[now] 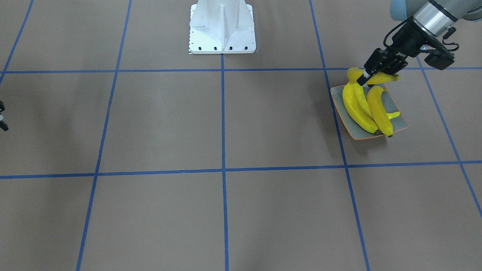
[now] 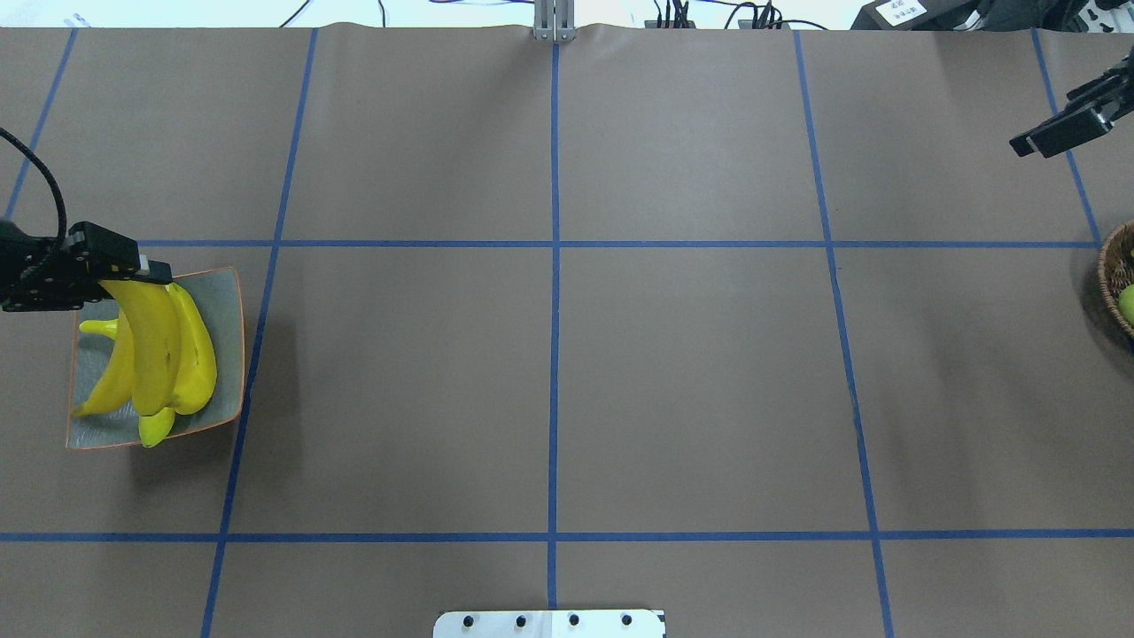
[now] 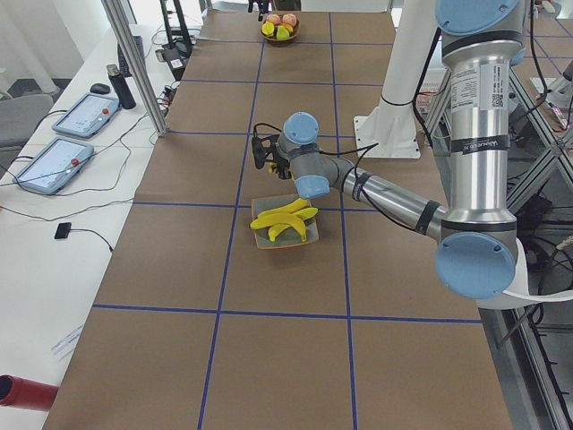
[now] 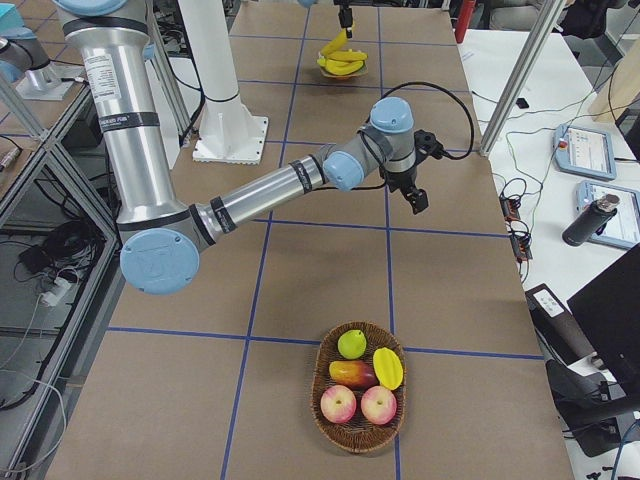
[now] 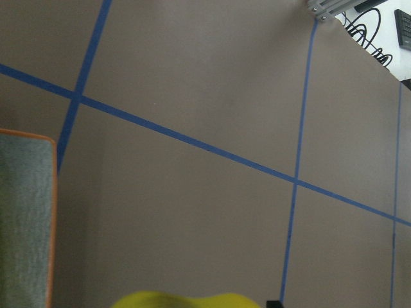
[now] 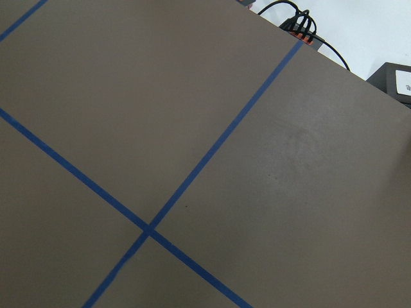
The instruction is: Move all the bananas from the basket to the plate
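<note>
At the table's left end, I see the left gripper (image 2: 151, 273) clamped around the middle of one banana (image 2: 155, 346), which hangs over the plate (image 2: 226, 301). On that plate lie other bananas (image 2: 199, 359) in a pile; I cannot tell whether the hanging one touches them. Far right: the right gripper (image 2: 1028, 144) hovers above the table (image 2: 691, 372), well apart from the basket (image 4: 360, 446). I cannot tell whether its fingers are parted or closed. The basket holds apples (image 4: 340, 405) and other fruit.
</note>
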{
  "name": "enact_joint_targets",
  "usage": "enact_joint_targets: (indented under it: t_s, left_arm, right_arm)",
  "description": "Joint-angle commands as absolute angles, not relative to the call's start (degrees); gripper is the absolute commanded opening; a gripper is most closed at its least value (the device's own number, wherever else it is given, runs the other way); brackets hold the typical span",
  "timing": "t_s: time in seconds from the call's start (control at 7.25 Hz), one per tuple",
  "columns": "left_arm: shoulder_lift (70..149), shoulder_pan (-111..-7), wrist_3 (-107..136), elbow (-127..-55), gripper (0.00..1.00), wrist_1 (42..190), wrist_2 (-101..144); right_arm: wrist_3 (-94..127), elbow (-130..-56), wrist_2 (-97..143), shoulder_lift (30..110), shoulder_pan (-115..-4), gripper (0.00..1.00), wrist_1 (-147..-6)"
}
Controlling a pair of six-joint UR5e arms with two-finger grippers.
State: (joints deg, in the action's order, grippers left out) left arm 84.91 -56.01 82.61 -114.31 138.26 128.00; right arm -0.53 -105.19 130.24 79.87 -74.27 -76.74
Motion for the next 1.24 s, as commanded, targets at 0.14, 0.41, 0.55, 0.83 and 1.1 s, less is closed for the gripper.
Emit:
enact_joint_targets:
  t_s: [0.14,0.41,0.55,0.83,1.1]
  left_arm:
    - [82.4,-58.4,75.7,-110.7,0.00,137.9,128.0]
    - [82.5,-57.8,75.6,-110.2,0.00,135.9,127.8]
    - [83.1,-57.7,75.6,-109.9,0.00,134.4,127.7]
    - [83.3,-57.5,75.6,-109.3,0.00,133.8,127.6]
    - [87.0,-56.7,75.6,-106.1,0.68,133.8,126.4]
  right_arm:
    - [-12.4,-99.2,134.2,80.7,-80.7,1.00,-76.7]
    - [-12.7,-98.8,134.0,80.4,-80.7,1.00,-76.7]
    - [-12.7,-98.7,134.0,80.6,-80.7,1.00,-76.7]
    - [-12.6,-98.6,133.9,80.4,-80.7,1.00,-76.7]
    - [-12.5,-97.9,133.9,80.1,-80.7,1.00,-76.7]
